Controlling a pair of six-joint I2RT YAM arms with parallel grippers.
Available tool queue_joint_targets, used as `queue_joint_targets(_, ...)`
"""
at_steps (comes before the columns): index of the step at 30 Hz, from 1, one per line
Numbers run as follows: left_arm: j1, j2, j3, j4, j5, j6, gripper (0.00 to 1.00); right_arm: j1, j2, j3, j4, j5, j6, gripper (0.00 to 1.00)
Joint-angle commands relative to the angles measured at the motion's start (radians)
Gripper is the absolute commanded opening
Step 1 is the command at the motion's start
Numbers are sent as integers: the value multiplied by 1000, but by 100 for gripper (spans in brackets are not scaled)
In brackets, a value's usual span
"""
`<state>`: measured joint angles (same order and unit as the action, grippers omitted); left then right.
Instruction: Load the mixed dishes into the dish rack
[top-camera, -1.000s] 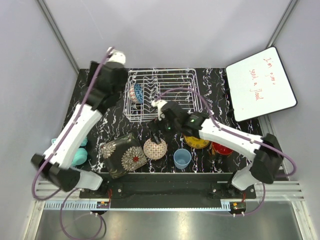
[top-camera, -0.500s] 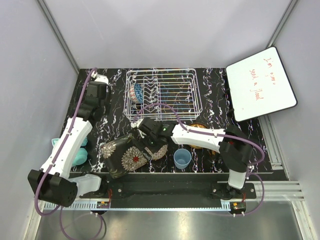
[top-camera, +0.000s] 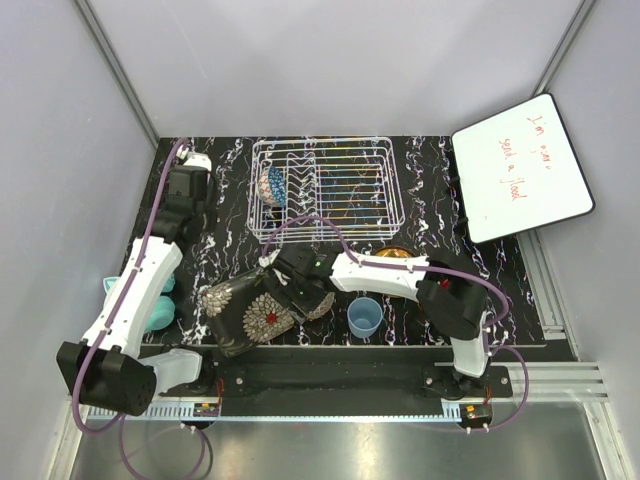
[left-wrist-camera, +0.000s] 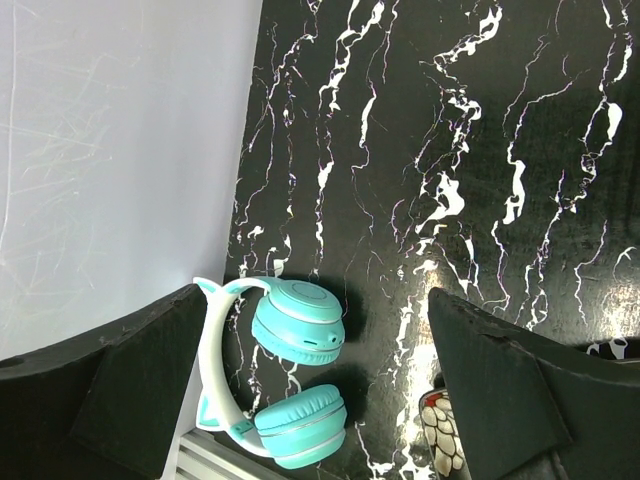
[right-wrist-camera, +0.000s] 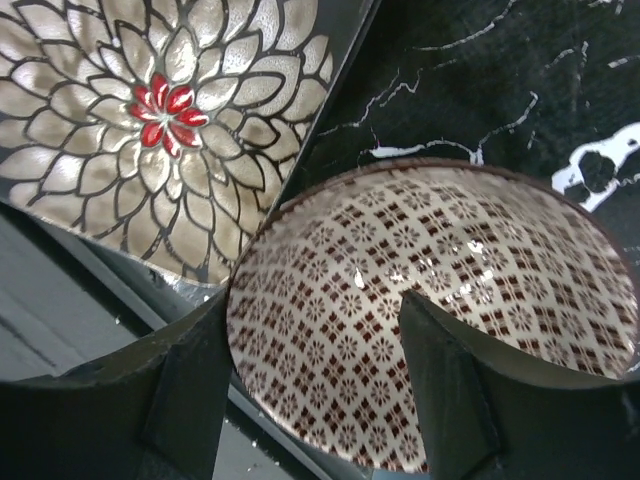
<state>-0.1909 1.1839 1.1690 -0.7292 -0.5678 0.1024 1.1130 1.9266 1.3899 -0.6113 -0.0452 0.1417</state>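
Note:
The dish rack (top-camera: 330, 190) stands at the back centre with a blue patterned bowl (top-camera: 271, 186) on edge at its left end. My right gripper (right-wrist-camera: 315, 300) is open and low over the beige patterned bowl (right-wrist-camera: 440, 300). One finger is outside the bowl's rim and the other is inside it. The dark square floral plate (right-wrist-camera: 150, 120) lies just left of the bowl, tilted (top-camera: 245, 310). The light blue cup (top-camera: 364, 316) stands to the bowl's right. The yellow plate (top-camera: 396, 256) is mostly hidden by the right arm. My left gripper (left-wrist-camera: 315, 295) is open and empty at the table's left side (top-camera: 186, 212).
Teal headphones (left-wrist-camera: 290, 370) lie at the table's left front edge, also in the top view (top-camera: 155, 305). A white board with red writing (top-camera: 520, 165) leans at the back right. The right arm (top-camera: 400, 275) spans the front centre.
My right gripper moved left and down onto the beige bowl beside the floral plate. My left arm pulled back from the rack's left end to the table's left side.

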Motion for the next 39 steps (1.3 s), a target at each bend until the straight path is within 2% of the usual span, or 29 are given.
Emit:
queue_joint_targets(1,8,-6,-5,57,17,-13,99,7,34,54,4,22,-25,66)
queue_joint_targets(3,10,-3,-9,62,17,-17,99,8,40,51,8,31,-27,60)
queue_joint_targets(5,13,2,-14,65,17,-18,99,8,41,46,13,36,-25,47)
queue_joint_targets(7,16,6,-17,68,19,-21,99,8,34,38,15,41,-27,33)
queue_joint_targets(8,16,9,-19,71,20,-23,99,8,28,37,16,41,-27,17)
queue_joint_targets(11,19,17,-16,74,23,-26,99,8,-11,24,13,80,-24,0)
queue_joint_targets(17,21,28,-6,76,16,-24,99,5,-138,66,-37,99,-39,0)
queue_joint_targets(21,27,26,-9,76,20,-29,99,-21,-196,252,-83,47,-63,0)
queue_joint_targets(25,33,20,-11,73,22,-26,99,-134,-212,454,-65,-149,8,0)
queue_joint_targets(26,34,19,-9,70,23,-26,99,-168,-213,478,-42,-238,33,0)
queue_joint_targets(28,41,16,-6,67,28,-21,99,-263,-221,498,89,-339,131,0)
queue_joint_targets(29,42,16,-5,65,29,-23,99,-297,-221,489,155,-445,180,0)
queue_joint_targets(30,44,14,0,62,28,-21,99,-362,-209,465,295,-493,297,0)
queue_joint_targets(32,45,14,3,56,26,-20,99,-413,-192,399,469,-623,495,0)
queue_joint_targets(33,47,14,7,54,26,-18,99,-436,-167,377,662,-651,563,0)
queue_joint_targets(37,48,16,15,48,23,-17,99,-511,-68,302,1055,-732,890,0)
queue_joint_targets(38,50,20,15,48,25,-15,99,-519,-42,285,1131,-745,1021,0)
queue_joint_targets(39,50,20,14,48,26,-20,99,-524,13,285,1268,-751,1082,0)
